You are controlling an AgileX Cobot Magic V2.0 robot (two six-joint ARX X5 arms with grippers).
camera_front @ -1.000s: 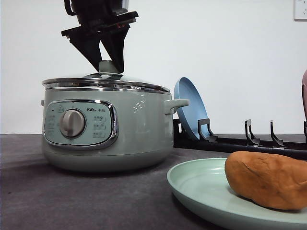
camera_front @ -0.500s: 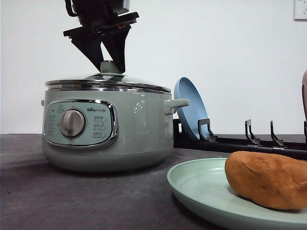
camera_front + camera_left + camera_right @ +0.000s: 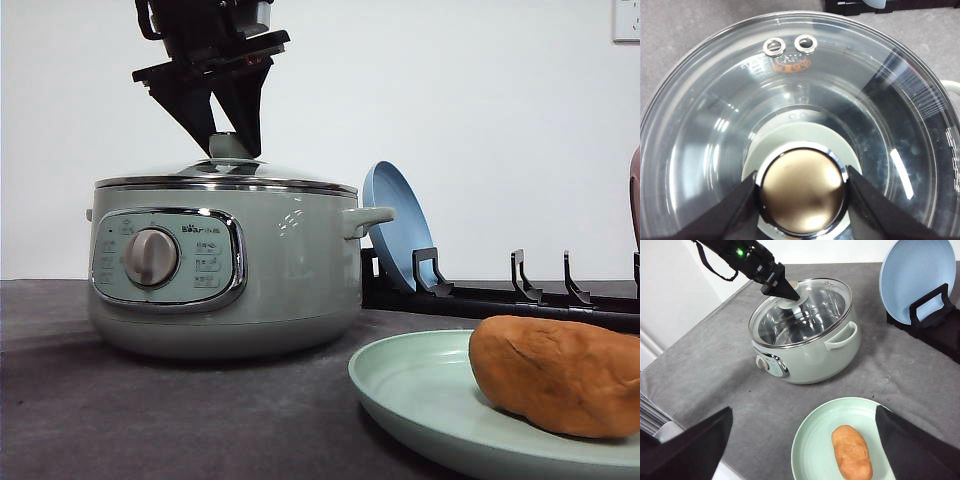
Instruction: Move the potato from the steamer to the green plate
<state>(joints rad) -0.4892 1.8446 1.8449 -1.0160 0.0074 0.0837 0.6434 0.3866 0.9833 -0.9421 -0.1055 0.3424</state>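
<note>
Orange-brown potato (image 3: pixel 852 452): it lies on its side on the green plate (image 3: pixel 812 450), right of the plate's middle in the front view, touching nothing but the plate.
Green plate: flat on the grey bench (image 3: pixel 715 375), in front of the steamer (image 3: pixel 225 265) and to its right, well apart from it.
Steamer: upright on the bench with its dial to the front; through the glass I see bare steel inside and no food.
Lid (image 3: pixel 715 125): resting level on the steamer's rim, as far as the front view shows; I cannot tell whether it is fully seated all the way round.
Left gripper (image 3: pixel 802 197): mine, directly above the steamer, closed on the lid's knob (image 3: pixel 802 192) with a finger pressed to each side of it.
Right gripper (image 3: pixel 805 450): hanging above the green plate, its fingers spread wide with the plate and potato between them, holding nothing.
Blue plate (image 3: pixel 917 280): standing on edge in the black rack (image 3: pixel 500 295) behind and to the right of the steamer, no part of this job.
Done: by my reading the transfer itself is finished, since the potato is out of the steamer and on the right plate.
Left: I judge only tidying remains, namely letting go of the knob and lifting my left arm away from the steamer.
</note>
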